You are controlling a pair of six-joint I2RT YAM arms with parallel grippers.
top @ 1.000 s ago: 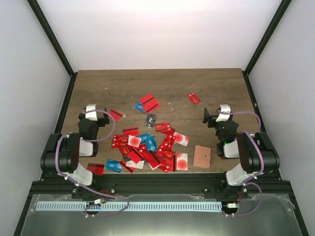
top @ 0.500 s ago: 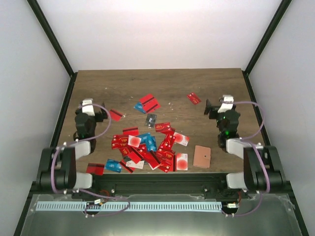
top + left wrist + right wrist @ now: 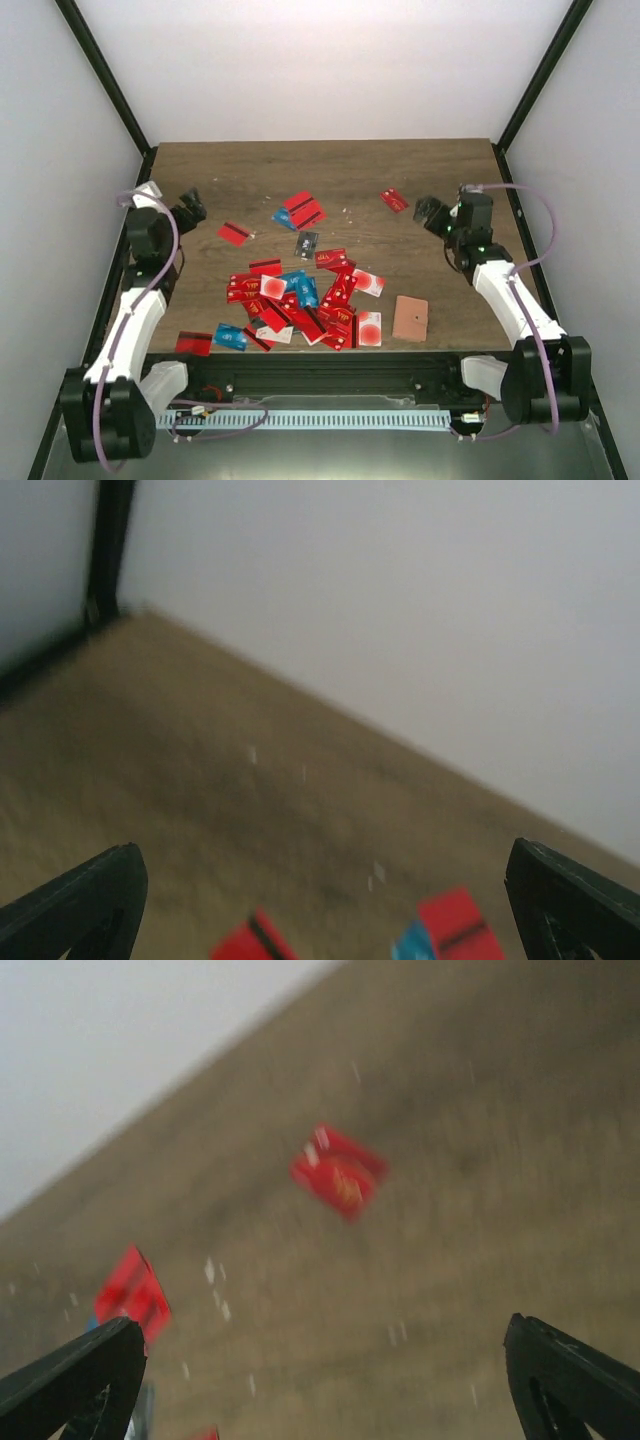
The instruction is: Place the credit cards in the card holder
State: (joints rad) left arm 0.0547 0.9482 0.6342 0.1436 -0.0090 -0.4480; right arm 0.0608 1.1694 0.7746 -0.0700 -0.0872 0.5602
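I have both arms reaching out over the bench (image 3: 350, 170). The left arm (image 3: 135, 312) runs along the left edge and the right arm (image 3: 506, 297) along the right edge. The left jaws stand wide apart and hold nothing, above bare wood just left of a lone red card (image 3: 235, 233). The right jaws are equally wide and empty, near another lone red card (image 3: 394, 200) with gold print. My wrist views are blurred, but each shows its two finger tips far apart with only bench and scattered cards between them. Most of the credit cards (image 3: 300, 300) lie heaped at the front centre of the bench, with a few strays behind and to the left. The card holder (image 3: 410, 318) lies flat just right of the heap, apart from both arms.
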